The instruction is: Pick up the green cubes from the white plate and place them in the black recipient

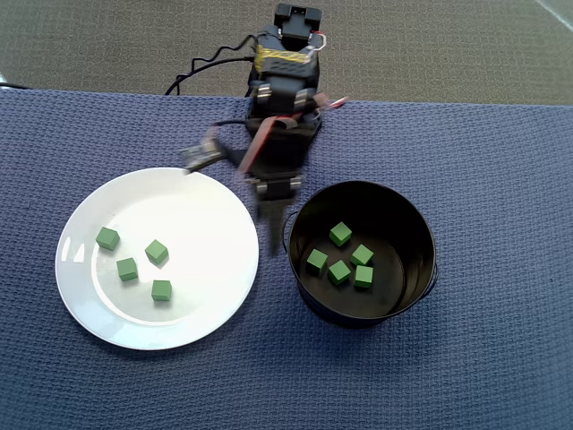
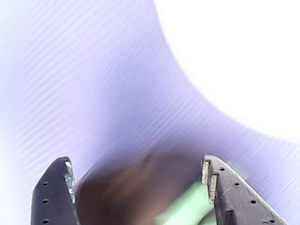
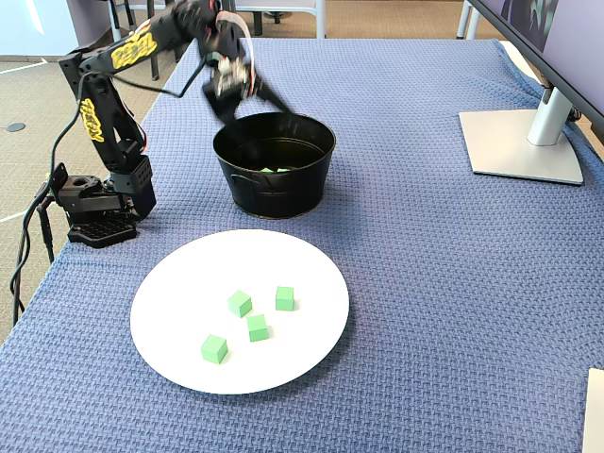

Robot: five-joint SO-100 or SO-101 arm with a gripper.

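Wrist view showed the gripper (image 2: 138,180) with its jaws spread wide and nothing solid pinched between them, only a smeared brown and pale-green blur low in the frame that I could not make out. From overhead, the gripper (image 1: 271,218) hung over the blue cloth of the desk (image 1: 501,179), in the gap between the white plate (image 1: 219,193) and the black pot (image 1: 421,224), near the pot's rim. The blur on the arm suggested it was swinging, and my guess was that it sat there because it travelled between the two dishes.

Five green cubes (image 1: 340,235) lay clustered on the pot's dark floor, just to the right of the gripper in the overhead view, and they looked like finished work. Four more green cubes (image 1: 157,252) rested loosely grouped on the left half of the plate, none touching another, well apart from the gripper and across the plate from it. In the fixed view, those four cubes (image 3: 257,327) sat toward the near side of the plate (image 3: 311,274), with the pot (image 3: 274,189) beyond them and the arm's base off to the left. A monitor stand (image 3: 524,142) stood clear at the far right.
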